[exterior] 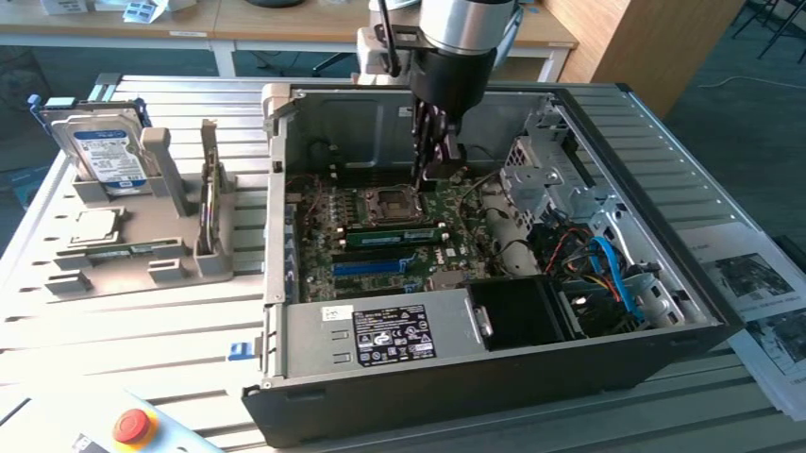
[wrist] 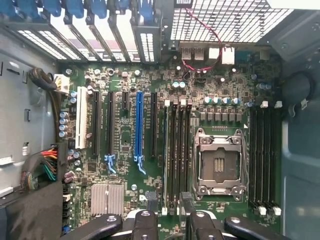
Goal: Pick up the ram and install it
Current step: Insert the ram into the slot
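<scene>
A long green ram stick [exterior: 391, 236] with a pale label sits on edge across the motherboard [exterior: 327, 255], just in front of the CPU socket [exterior: 384, 201]. My gripper [exterior: 437, 173] hangs inside the open PC case, slightly above and behind that stick and not touching it. In the wrist view my gripper [wrist: 172, 225] is open, its black fingers [wrist: 145, 225] standing apart over the end of the black memory slots [wrist: 176, 155] beside the CPU socket [wrist: 220, 165]. Nothing is between the fingers. A blue slot [wrist: 138, 125] runs parallel further off.
The case walls [exterior: 504, 377], power supply [exterior: 391, 335] and drive cage [exterior: 567, 189] hem the gripper in. On the exterior view's left a grey fixture [exterior: 126, 274] holds a hard drive [exterior: 108, 156], a CPU [exterior: 94, 226] and other sticks [exterior: 208, 184]. A red button [exterior: 132, 425] sits near the front.
</scene>
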### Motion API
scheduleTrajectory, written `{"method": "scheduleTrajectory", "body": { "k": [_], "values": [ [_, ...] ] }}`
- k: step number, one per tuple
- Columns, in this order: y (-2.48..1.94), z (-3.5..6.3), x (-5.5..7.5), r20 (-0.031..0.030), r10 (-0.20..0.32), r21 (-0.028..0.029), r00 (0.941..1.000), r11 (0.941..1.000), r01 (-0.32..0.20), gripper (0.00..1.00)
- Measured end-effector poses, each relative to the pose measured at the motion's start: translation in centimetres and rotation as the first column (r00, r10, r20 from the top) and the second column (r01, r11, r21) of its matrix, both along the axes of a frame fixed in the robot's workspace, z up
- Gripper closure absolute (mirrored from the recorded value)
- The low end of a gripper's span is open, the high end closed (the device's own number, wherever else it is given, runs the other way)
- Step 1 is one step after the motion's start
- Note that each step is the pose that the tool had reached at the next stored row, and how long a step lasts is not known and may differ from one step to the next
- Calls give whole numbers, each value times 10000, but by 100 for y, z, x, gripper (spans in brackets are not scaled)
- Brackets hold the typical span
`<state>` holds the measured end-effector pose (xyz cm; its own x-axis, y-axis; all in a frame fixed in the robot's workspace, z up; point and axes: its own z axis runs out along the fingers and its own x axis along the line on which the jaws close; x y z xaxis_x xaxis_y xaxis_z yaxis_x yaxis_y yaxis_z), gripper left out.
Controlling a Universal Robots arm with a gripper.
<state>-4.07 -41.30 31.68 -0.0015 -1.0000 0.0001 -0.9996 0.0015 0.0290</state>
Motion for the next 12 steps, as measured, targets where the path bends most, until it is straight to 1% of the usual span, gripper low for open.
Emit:
{"method": "scheduleTrajectory", "body": {
  "k": [6,9,12],
  "values": [
    [0,5,0,-1,0,-3,10000,10000,0,69],
    [0,44,0,0,0,0,10000,10000,0,69],
    [0,52,0,1,1,1,10000,10000,-1,69]
  ]
}}
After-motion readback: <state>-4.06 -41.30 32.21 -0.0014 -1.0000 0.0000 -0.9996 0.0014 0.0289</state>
